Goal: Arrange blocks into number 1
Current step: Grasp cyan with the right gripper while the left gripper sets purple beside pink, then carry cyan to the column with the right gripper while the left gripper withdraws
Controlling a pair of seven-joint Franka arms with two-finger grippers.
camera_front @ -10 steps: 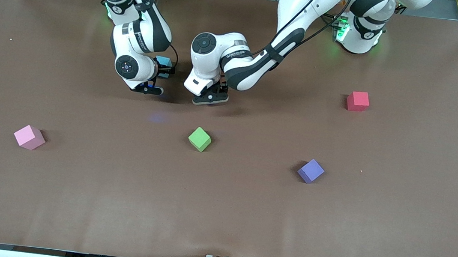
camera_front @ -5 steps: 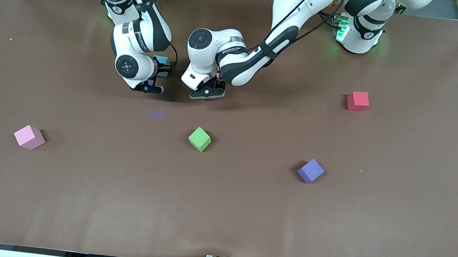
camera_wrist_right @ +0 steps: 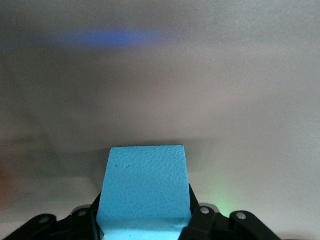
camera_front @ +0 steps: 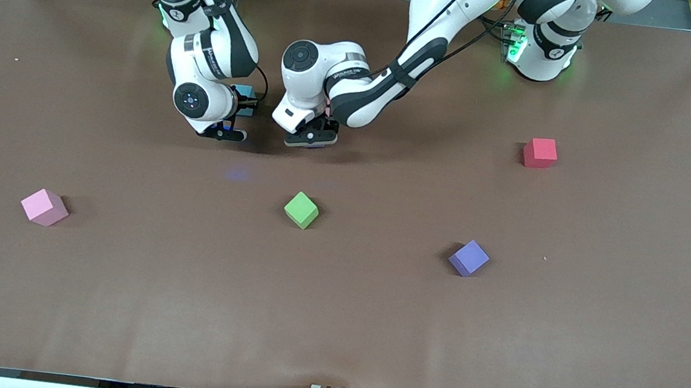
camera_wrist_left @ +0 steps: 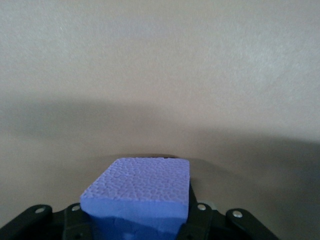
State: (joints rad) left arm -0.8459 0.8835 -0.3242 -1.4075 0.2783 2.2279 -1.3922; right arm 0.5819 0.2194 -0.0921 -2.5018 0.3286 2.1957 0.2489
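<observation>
Tools side by side: left tool (camera_wrist_left: 137,227) clamped on purple block (camera_wrist_left: 140,192), right tool (camera_wrist_right: 145,225) on light blue block (camera_wrist_right: 145,187).

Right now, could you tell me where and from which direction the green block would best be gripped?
I'd come straight down on the green block, which sits alone and flat on the table. It is turned corner-first toward the front camera, so the gripper would probably need rotating to close on two opposite flat side faces rather than corners.

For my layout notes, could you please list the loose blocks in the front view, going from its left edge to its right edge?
Pink block → green block → purple block → red block.
</observation>
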